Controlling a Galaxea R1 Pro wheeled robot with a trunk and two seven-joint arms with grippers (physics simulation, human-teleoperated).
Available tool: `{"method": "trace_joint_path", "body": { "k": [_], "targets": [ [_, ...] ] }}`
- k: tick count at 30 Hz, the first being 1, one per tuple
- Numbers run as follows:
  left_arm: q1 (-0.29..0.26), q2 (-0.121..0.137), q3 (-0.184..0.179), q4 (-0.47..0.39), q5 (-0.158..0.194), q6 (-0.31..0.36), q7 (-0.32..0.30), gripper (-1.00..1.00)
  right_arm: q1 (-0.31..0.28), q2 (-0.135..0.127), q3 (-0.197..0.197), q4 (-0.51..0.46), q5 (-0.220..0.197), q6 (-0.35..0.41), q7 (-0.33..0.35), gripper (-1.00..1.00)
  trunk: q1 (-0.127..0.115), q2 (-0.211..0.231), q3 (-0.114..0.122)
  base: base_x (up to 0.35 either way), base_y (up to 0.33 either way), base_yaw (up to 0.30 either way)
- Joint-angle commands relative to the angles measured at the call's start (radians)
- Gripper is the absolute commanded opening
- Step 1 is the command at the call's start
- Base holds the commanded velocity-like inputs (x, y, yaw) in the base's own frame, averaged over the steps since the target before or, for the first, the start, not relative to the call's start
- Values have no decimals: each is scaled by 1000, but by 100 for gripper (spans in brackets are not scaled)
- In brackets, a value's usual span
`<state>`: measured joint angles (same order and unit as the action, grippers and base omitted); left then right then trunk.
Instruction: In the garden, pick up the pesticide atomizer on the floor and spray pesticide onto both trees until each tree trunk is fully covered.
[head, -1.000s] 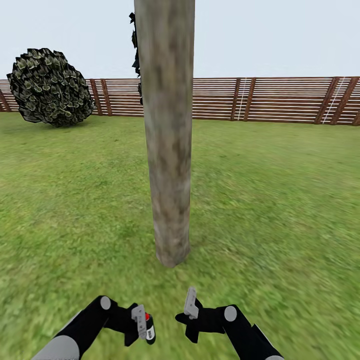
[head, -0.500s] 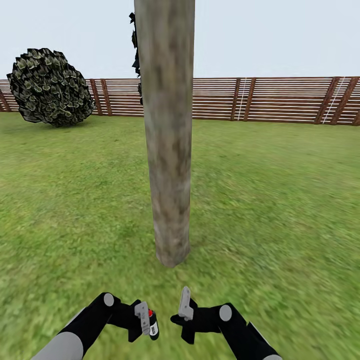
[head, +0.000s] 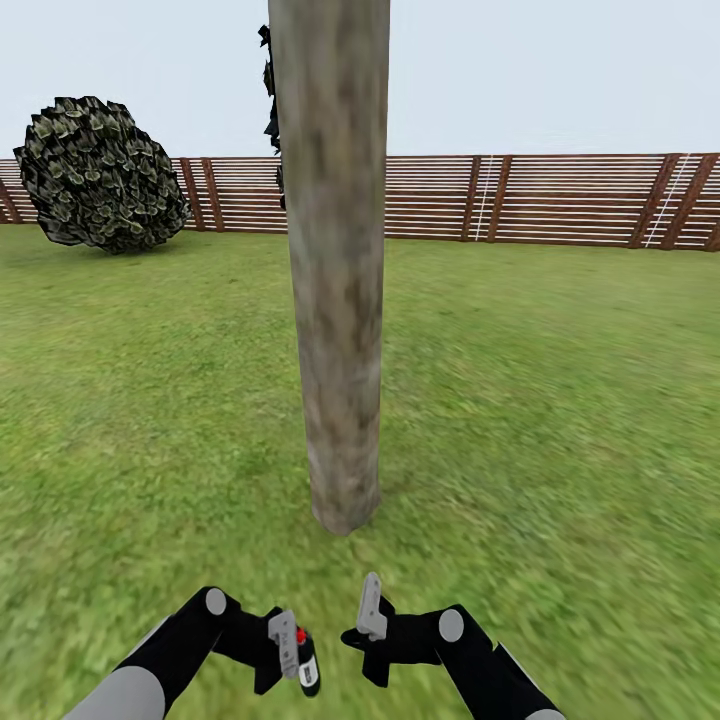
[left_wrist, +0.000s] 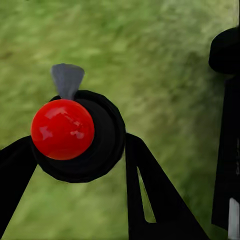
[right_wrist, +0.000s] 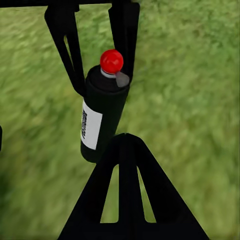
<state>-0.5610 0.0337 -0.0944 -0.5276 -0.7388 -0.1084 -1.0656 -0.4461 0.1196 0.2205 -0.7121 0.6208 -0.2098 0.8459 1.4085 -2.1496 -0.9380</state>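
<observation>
One atomizer (head: 306, 660) is seen, a small dark bottle with a red top (left_wrist: 62, 129) and a white label. It is held low in front of the robot, over the grass (head: 560, 400). The left end effector (head: 292, 652) is clamped on it, with one dark finger (left_wrist: 150, 195) pressed on each side of the bottle. In the right wrist view the bottle (right_wrist: 102, 117) is seen hanging between those two fingers, with its grey trigger (right_wrist: 122, 79) beside the red top.

The right end effector (head: 368, 618) is held just beside the left one, near the atomizer but not touching it. Nothing is held in it. One grey bracket (head: 372, 606) is seen sticking up, and the fingers are together.

One trunk (head: 335, 270) is seen, thick and pale with mottled bark. It is stood straight up in the grass, just ahead of both end effectors and between them.

Far behind, one round dark shrub (head: 100, 172) is seen at the left. One long brown slat fence (head: 540, 198) is run across the back of the lawn. A bit of dark leaves (head: 270, 90) is seen behind the trunk.
</observation>
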Motion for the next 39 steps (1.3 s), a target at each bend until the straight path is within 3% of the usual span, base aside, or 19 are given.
{"method": "trace_joint_path", "body": {
  "k": [1,13,39],
  "targets": [
    [0,0,-3,-1,-5,-11,-5,-100,0,1,-1,-1,10,-6,1,-100,0,0,-1,0,0,0],
    [-1,-2,2,-2,1,-15,-15,-100,0,1,-1,-1,10,-5,1,-100,0,0,-1,0,0,0],
    [4,-47,2,-2,0,-16,-5,-100,0,1,-1,-16,10,-4,1,-100,0,0,-1,0,0,0]
  ]
}}
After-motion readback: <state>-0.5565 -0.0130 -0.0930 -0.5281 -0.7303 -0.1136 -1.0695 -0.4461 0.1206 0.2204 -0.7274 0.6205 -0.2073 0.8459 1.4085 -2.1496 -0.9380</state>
